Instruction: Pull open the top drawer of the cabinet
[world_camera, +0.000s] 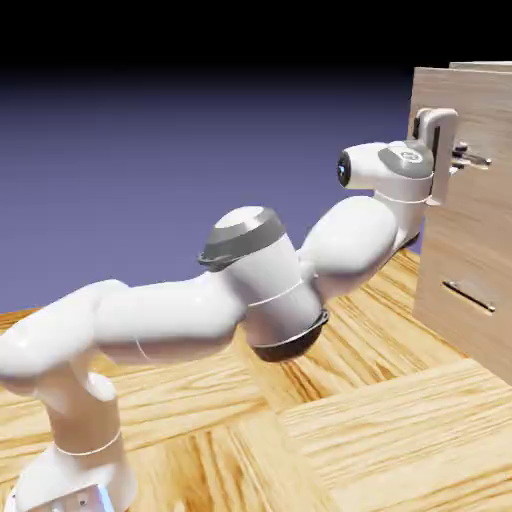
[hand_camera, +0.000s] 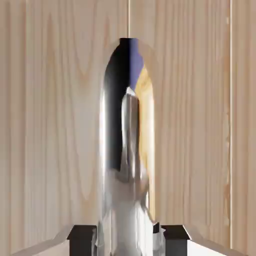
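- From where I'm standing, the gripper (hand_camera: 128, 241) is closed on the bar handle (hand_camera: 114, 200) of the top drawer (hand_camera: 55, 125), a finger on each side of the shiny metal.
- In the hand view, that handle runs up from between the dark fingertips (hand_camera: 82, 240) to a rounded end, with pale, purplish and golden reflections along it.
- Right behind the handle, facing the gripper, is the drawer's pale wood-grain front; a thin light seam runs along one side. I can't tell whether the drawer has moved out at all.
- The top drawer is in the upper part of the cabinet (world_camera: 485, 230), which stands just beyond the gripper, at the exterior view's right.
- Below the gripper, on the lower drawer front (world_camera: 435, 270), sits another slim handle (world_camera: 468, 296), well apart from the fingers.
- Back from the gripper, the white arm (world_camera: 180, 315) stretches toward the exterior view's left and down to its base (world_camera: 80, 475).
- Farther below lies the wood-plank floor (world_camera: 400, 420); behind the arm is the blue-violet backdrop (world_camera: 200, 170).
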